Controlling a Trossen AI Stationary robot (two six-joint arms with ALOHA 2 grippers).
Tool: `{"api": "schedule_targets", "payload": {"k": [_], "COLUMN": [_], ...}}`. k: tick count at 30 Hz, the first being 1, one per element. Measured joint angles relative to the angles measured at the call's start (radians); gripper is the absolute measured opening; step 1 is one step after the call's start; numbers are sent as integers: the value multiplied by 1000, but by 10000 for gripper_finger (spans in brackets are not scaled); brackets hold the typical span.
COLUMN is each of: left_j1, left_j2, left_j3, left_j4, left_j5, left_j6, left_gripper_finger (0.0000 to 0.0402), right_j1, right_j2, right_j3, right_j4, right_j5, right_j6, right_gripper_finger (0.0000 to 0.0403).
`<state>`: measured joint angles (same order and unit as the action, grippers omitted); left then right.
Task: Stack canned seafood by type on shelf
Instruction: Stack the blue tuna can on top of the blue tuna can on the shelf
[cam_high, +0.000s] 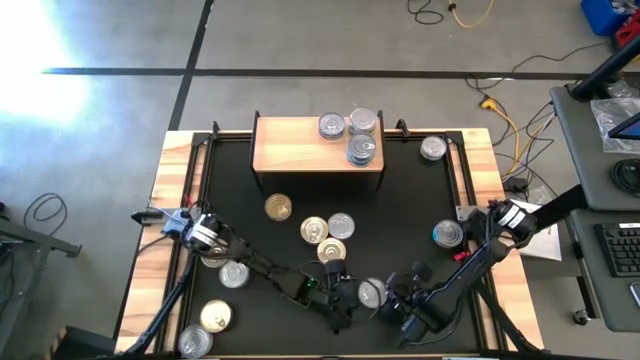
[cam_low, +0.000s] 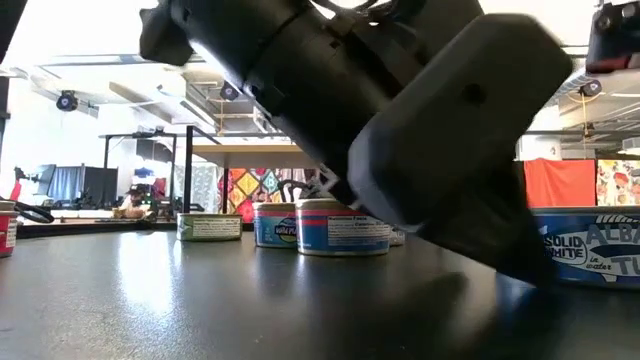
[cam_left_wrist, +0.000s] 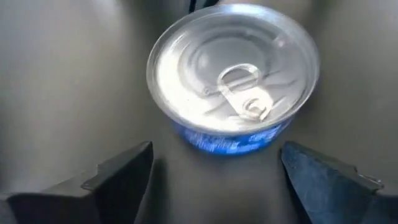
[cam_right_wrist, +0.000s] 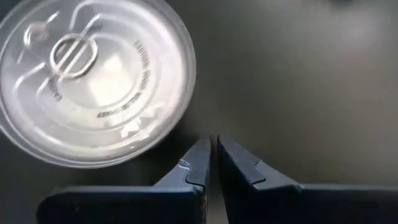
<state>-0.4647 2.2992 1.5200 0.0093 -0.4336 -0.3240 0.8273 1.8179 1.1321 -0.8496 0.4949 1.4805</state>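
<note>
"SOLID WHITE" on blue tin (cam_low: 590, 248)

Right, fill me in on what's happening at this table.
Two robot arms are sorting tins of seafood onto a small wooden shelf, where three tins already sit near one end. The left gripper hovers with fingers spread over a silver-lidded, blue-labelled tin near the table's front edge, not gripping it. The right gripper waits shut beside the same silver-lidded tin. More tins lie scattered on the black table.
</note>
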Motion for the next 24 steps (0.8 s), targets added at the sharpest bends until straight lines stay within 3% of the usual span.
{"api": "schedule_targets", "payload": {"k": [10, 24], "left_j1": [4, 14], "left_j2": [35, 81], "left_j3": [2, 0], "left_j4": [98, 314], "left_j5": [60, 166], "left_j6": [-12, 42], "left_gripper_finger": [366, 381], "right_j1": [-13, -20], "right_j2": [-4, 0], "right_j3": [-79, -35], "right_j4": [177, 271], "right_j5": [2, -34], "right_j6": [-40, -157], "right_gripper_finger": [22, 22]}}
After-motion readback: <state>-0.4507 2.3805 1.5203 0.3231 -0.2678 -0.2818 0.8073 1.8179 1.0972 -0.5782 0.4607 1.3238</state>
